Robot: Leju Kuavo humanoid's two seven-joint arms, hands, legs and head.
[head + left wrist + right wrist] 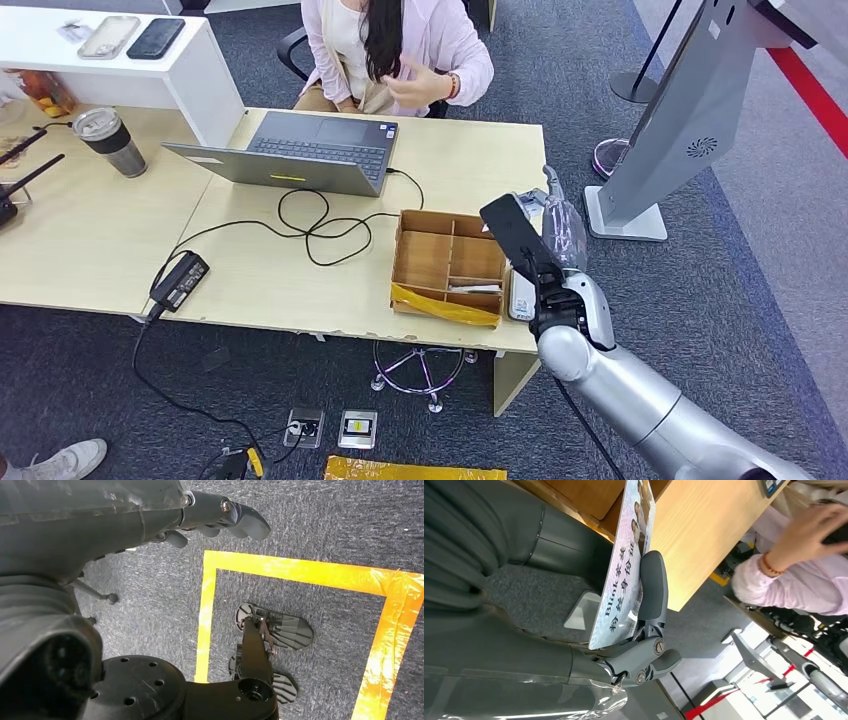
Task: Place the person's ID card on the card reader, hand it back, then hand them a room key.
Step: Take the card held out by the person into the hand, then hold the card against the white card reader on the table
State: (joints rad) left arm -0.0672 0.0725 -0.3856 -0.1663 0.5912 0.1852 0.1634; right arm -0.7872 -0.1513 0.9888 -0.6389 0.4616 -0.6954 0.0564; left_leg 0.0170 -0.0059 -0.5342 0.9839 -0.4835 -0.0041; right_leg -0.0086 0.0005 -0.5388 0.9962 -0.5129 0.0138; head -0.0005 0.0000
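Robot's right hand (548,290) holds an ID card (516,236) above the desk's right end, lower right of centre in the head view.

The right wrist view shows the printed ID card pinched between thumb and fingers (651,587). A seated person (400,50) waits at the upper centre. A small white device, probably the card reader (521,297), lies on the desk just below the hand, beside the wooden tray (445,262). Judging from this, the card is in hand; whether it has been read is unclear, and no room key has been handed over. The left hand (220,517) hangs over the floor, fingers open and extended, holding nothing.
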